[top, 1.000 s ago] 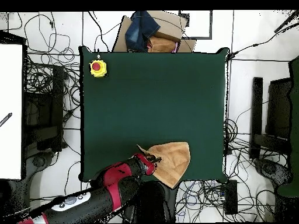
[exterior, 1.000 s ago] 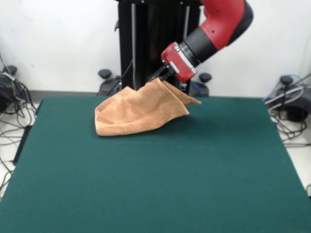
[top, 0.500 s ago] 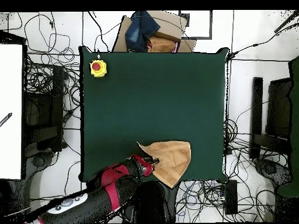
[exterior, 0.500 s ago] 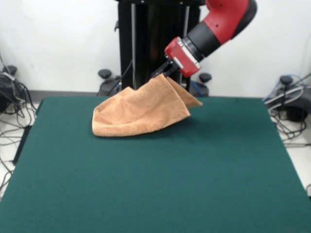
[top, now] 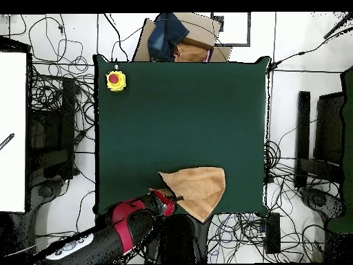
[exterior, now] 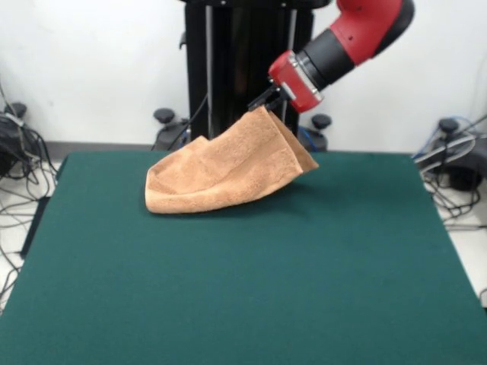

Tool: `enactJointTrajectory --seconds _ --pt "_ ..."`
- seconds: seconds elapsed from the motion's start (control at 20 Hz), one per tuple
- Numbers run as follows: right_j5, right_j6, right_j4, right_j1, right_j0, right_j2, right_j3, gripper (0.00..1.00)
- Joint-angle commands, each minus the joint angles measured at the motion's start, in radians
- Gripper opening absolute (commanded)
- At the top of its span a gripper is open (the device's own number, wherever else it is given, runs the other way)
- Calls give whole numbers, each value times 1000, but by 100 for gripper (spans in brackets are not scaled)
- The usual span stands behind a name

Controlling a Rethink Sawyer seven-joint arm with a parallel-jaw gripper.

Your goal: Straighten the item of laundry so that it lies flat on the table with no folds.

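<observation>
The item of laundry, a peach-orange terry towel, is folded over itself near the far edge of the dark green table. One corner is lifted off the cloth while the left part still rests on the table. My gripper is shut on that raised corner, above the towel's right end. From overhead the towel lies close to the table's bottom edge, and the gripper sits at its left side.
A yellow box with a red button stands at the table's top left corner in the overhead view. Cardboard and dark cloth lie beyond the top edge. Cables cover the floor all around.
The gripper has risen and moved right in the front view, pulling the held towel corner higher. The towel is stretched taller; its low end stays on the table.
</observation>
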Motion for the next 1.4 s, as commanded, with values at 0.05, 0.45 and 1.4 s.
enactJointTrajectory --seconds 0.05,0.45,1.4 --pt "67 132 -8 44 3 70 -91 0" --pt "47 152 17 95 16 58 -124 0" --pt "5 150 15 100 17 53 -132 100"
